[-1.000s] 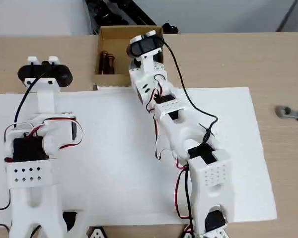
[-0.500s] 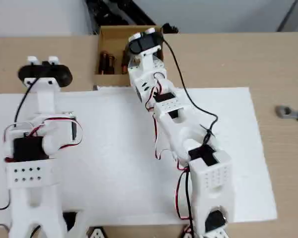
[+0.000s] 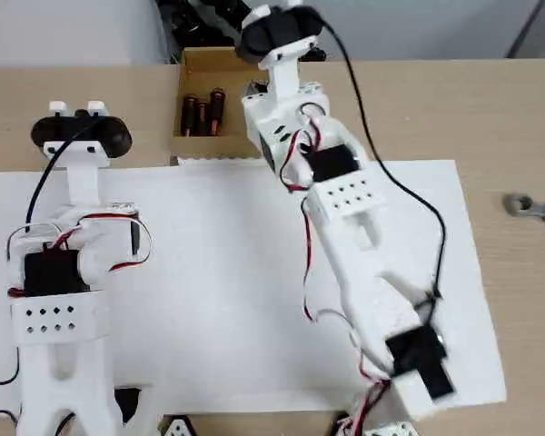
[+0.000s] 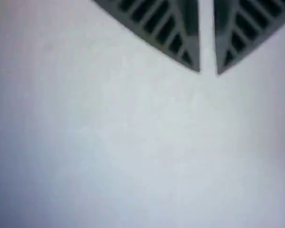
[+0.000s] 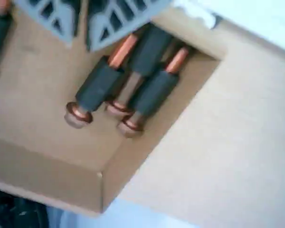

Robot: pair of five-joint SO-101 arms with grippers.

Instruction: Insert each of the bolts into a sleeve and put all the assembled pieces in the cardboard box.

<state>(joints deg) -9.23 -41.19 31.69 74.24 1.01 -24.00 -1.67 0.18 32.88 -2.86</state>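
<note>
Filling the box looks like the step in hand, with the drop seemingly done and nothing left between the right jaws. Starting at mid-left of the high view: leave left arm (image 3: 59, 272) parked, left gripper (image 4: 208, 71) hovering over bare white sheet (image 3: 209, 300), jaws drawn to a thin slit and holding nothing. No reason to move it. Top centre: cardboard box (image 3: 209, 65) sitting on table (image 3: 509, 109) just past the sheet's far edge, three assembled pieces (image 3: 203, 115) lying side by side near its left wall. Right gripper (image 5: 80, 45) hanging above the box floor, over the near ends of that trio, jaws almost together and empty. Lift straight up past the box wall first, then swing right arm (image 3: 345, 195) back over the sheet. Keep the jaws narrow to avoid hooking a sleeve or nudging the cardboard. Worth counting the contents before calling it done: one more dark piece at the upper left edge of the right wrist view, apart from the trio. Versus a second ago, left to right: left arm unmoved. Two pieces visible in the box then, three now, the new one to the right of the pair and slightly tilted. Right arm stretched further out, wrist housing gone from over the box's right half to beyond its far edge at top centre, lower links swung toward the lower right. Metal tool (image 3: 525, 206) at the far right of the table unmoved.
</note>
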